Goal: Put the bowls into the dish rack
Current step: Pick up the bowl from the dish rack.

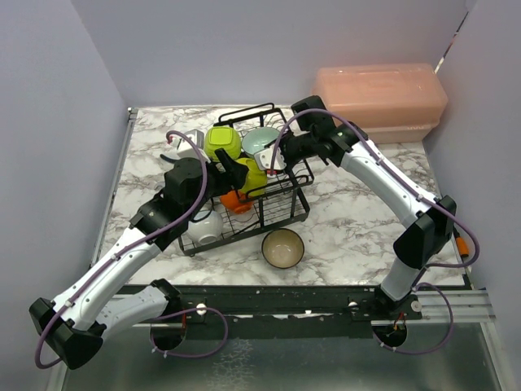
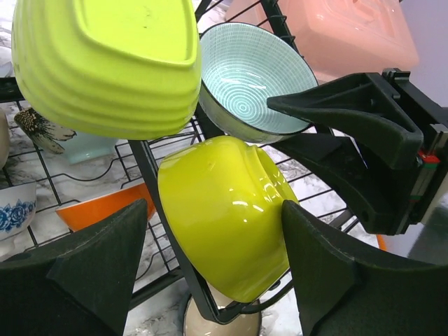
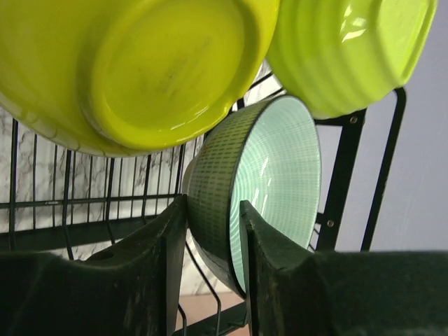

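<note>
No readable txt, labels, brand names, nos. or signs in any view. Only print-like marks: a dark flower print on a pale bowl, and a blue flower pattern on the white bowl (image 2: pixel 10 211), just left of the left gripper (image 2: pixel 213 210). They're decoration w/ no letters.
</note>
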Controlling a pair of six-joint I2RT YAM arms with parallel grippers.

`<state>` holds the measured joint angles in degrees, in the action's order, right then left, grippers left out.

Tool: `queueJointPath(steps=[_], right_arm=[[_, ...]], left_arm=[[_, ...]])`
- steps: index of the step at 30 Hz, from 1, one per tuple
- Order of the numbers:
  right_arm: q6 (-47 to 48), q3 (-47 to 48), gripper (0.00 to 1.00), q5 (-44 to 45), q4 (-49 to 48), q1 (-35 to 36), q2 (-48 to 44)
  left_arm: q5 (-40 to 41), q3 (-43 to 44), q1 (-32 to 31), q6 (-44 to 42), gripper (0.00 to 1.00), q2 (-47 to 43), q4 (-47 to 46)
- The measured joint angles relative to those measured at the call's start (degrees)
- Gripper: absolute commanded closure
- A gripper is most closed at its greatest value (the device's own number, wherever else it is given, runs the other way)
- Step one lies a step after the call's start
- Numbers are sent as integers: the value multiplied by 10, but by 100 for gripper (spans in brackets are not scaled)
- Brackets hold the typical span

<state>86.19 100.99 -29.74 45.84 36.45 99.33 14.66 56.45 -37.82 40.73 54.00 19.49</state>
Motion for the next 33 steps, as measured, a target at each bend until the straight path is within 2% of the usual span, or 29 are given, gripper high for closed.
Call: queueJointPath(steps=[7,10,11,13,18,23,33], right_arm=[[1,1,66,33,17,0,2],[1,2,91,40,24,0,2],[2,2,96,43,28,1,2],[1,2,99,48,26,2,2],[-4,3,100,65,26,3,2],[-25,3,100,82,7,4,-1],[-162,1,100,63,-55,1,-30]], left_arm=[[3,12,0,-20,22,8,10],[4,16,0,-26,20,9,15],[4,18,0,-28,19,10,17],[7,22,0,-32,16,11,21],[17,40,0,-50,11,20,39],[34,68,1,-70,10,37,63],[44,108,2,-94,10,53,70]])
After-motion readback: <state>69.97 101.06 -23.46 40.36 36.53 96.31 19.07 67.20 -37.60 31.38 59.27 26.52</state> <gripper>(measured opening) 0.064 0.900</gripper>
